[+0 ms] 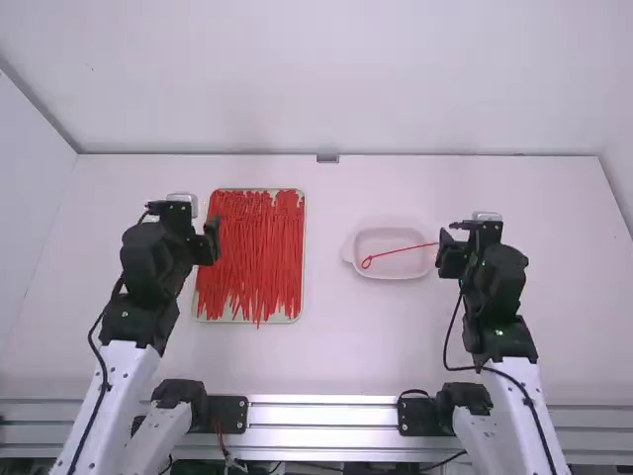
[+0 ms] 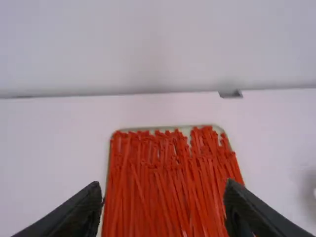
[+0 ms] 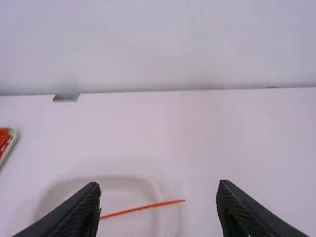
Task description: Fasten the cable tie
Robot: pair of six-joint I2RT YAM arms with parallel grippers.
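Cable tie (image 1: 401, 251) lies in the dish (image 1: 348, 247), tail toward my right end effector (image 3: 158, 183).

On the worktop (image 1: 396, 188), the tray (image 1: 303, 297) of spare red ties (image 1: 252, 257) sits left of the dish, with my left end effector (image 2: 163, 185) at its left edge, fingers spread. The dish's tie is looped at the tray-side end, and its long axis runs across to the opposite rim. My right end effector, fingers apart and empty, sits just beside that rim, so I judge it nearer.
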